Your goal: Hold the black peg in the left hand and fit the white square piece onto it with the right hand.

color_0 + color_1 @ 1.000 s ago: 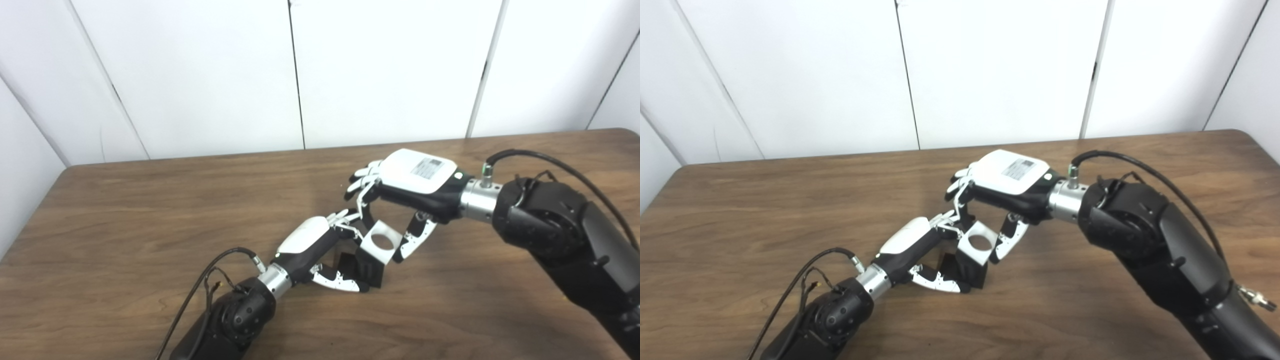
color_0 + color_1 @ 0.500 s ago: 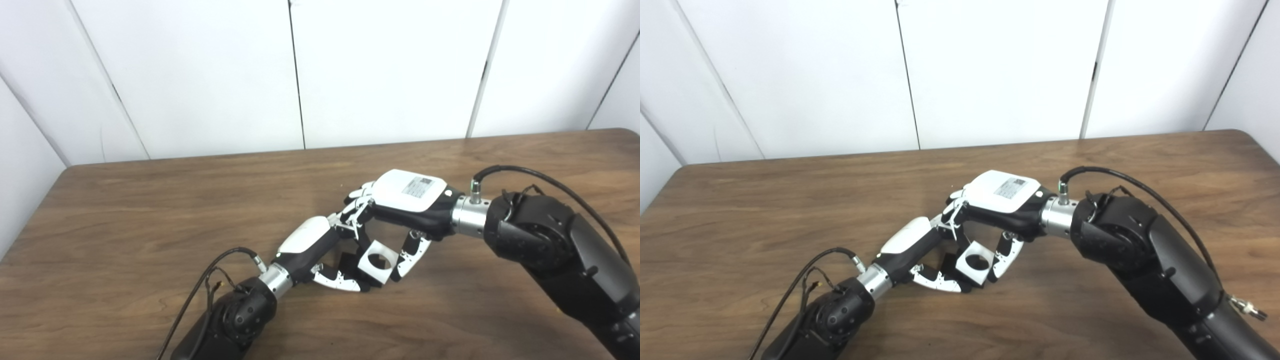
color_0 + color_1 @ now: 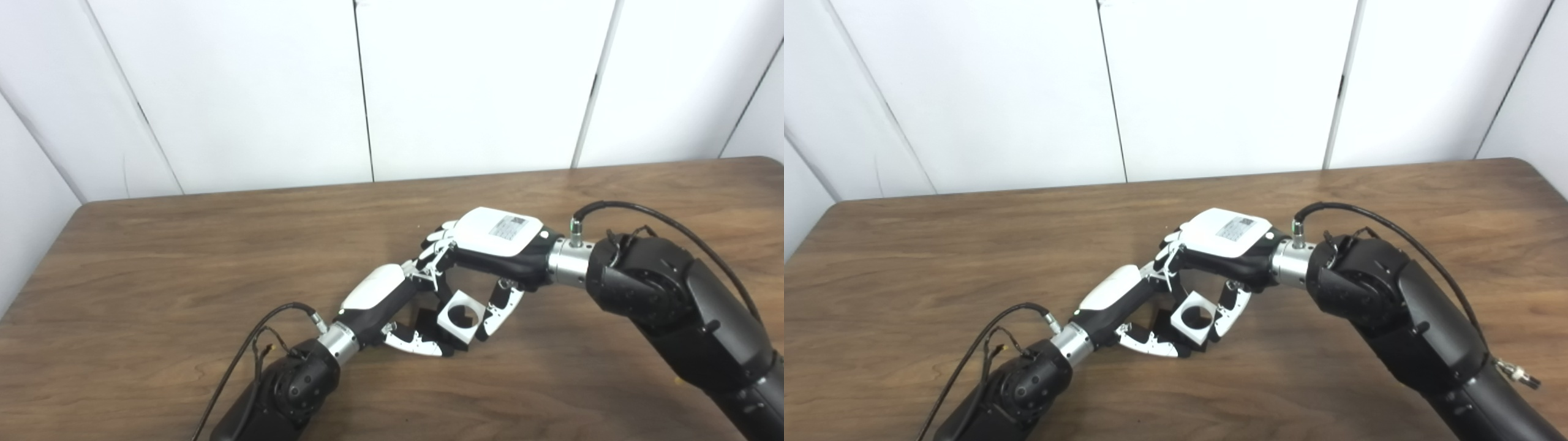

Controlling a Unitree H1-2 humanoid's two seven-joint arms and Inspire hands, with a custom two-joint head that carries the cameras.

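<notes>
Since a second ago right hand has dropped toward the table, lowering the white square piece pinched in its fingers onto the black peg. Left hand grips the peg; dark shows through the piece's round hole.

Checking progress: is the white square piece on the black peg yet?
Partly on, apparently: white square piece sits low over black peg; full seating, cannot tell.
</notes>
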